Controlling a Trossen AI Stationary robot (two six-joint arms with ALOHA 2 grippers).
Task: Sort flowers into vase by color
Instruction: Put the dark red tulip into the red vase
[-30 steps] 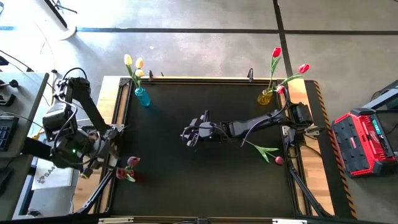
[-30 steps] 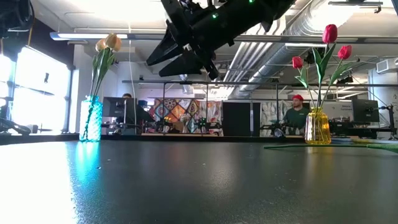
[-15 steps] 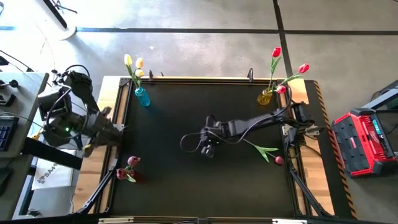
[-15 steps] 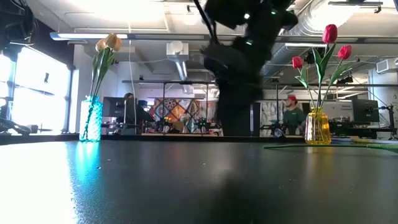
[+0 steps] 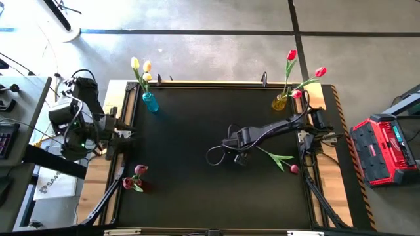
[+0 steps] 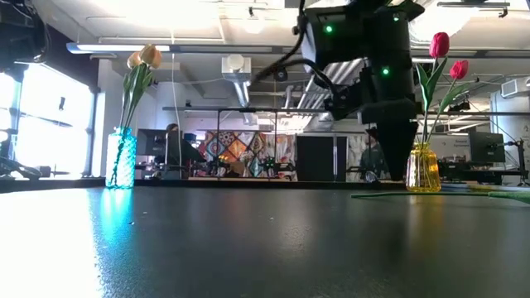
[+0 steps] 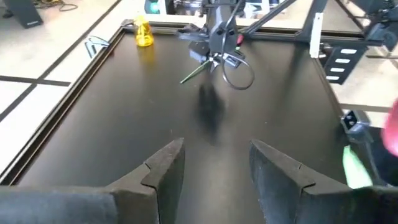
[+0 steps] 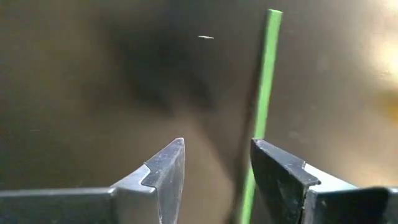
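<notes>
A dark pink tulip [image 5: 294,169] lies flat on the black table at the right, its green stem [image 8: 264,87] running toward the middle. My right gripper [image 5: 241,159] points down just above the stem's free end, open; the stem passes close by one finger [image 8: 273,168], and I cannot tell whether they touch. Yellow tulips [image 5: 139,65] stand in a blue vase [image 5: 150,101] at the far left, red tulips [image 5: 292,59] in a yellow vase [image 5: 280,102] at the far right. Two pink-red tulips [image 5: 134,178] lie at the near left edge. My left gripper [image 7: 217,149] stays open above the table's left edge.
A wooden frame [image 5: 216,83] borders the black table. A red case [image 5: 384,147] stands off the table's right side. A cable loop [image 5: 216,156] hangs by my right gripper. People sit in the room beyond the far edge [image 6: 178,149].
My right gripper has gone toward the table's right edge and down, tipping from nearly level to pointing straight down over the stem's end. My left gripper has moved toward the far edge along the table's left side and turned to face across the table.
</notes>
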